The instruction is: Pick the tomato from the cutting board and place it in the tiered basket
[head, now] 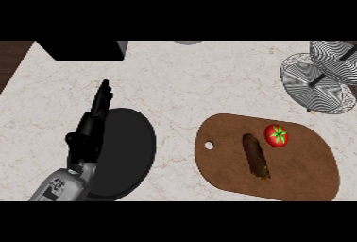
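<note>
A: At the counter's (181,80) far left, what is the left hand (94,123) doing?

B: It shows edge-on, fingers straight and pointing up the view, with nothing in its hold. It rests over the left edge of a dark round plate (136,142), not reaching for anything. A black box (80,49) stands beyond it at the top.

A: And moving rightward?

B: The brown cutting board (230,175) comes next, with a small hole near its left end. A long brown item (256,156), which I cannot identify, lies along its middle. The tomato (276,135) sits just right of that item's upper end, near it but apart, green stem up.

A: And the tiered basket (324,80)?

B: At the upper right, close to the board. No tomato shows in it.

A: The right hand?

B: It does not show at all, so nothing can be said of its fingers.

A: So how far along?

B: By my judgement, nothing is done yet: the tomato lies ungrasped on the board. The reach, grasp, lift, carry and release into the basket all remain.
</note>
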### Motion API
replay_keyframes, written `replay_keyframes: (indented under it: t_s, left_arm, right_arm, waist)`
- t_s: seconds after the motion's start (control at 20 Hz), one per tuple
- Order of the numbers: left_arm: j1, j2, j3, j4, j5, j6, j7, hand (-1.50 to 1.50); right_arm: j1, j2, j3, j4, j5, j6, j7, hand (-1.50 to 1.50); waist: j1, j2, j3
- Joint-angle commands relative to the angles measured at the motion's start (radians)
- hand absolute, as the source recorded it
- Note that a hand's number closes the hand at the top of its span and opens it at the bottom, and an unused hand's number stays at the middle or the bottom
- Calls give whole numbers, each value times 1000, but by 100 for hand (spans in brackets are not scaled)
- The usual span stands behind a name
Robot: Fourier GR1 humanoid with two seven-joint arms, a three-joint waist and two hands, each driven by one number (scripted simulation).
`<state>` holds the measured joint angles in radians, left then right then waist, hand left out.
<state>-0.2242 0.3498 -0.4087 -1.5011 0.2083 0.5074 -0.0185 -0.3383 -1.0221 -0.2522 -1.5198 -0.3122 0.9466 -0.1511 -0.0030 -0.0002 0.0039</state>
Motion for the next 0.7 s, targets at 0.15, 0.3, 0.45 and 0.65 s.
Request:
replay_keyframes:
  t_s: [0.15, 0.3, 0.45, 0.65]
  left_arm:
    - [46, 16, 15, -41, -15, -39, -3, 0]
    - [51, 26, 65, 5, -4, -80, -38, 0]
    - [30, -9, 29, -78, -70, -22, 65, 0]
    - [43, -45, 54, -43, -78, -51, 23, 0]
  right_arm:
    - [79, 27, 13, -162, 305, 1, -153, -150]
    - [116, 117, 89, -276, 344, -72, -87, -150]
    - [185, 118, 76, -280, 442, -65, -183, -150]
    - [98, 142, 166, -246, 506, -71, -119, -150]
  waist:
    - [7, -1, -3]
    - [4, -1, -4]
    - [-1, -2, -3]
    - [7, 1, -4]
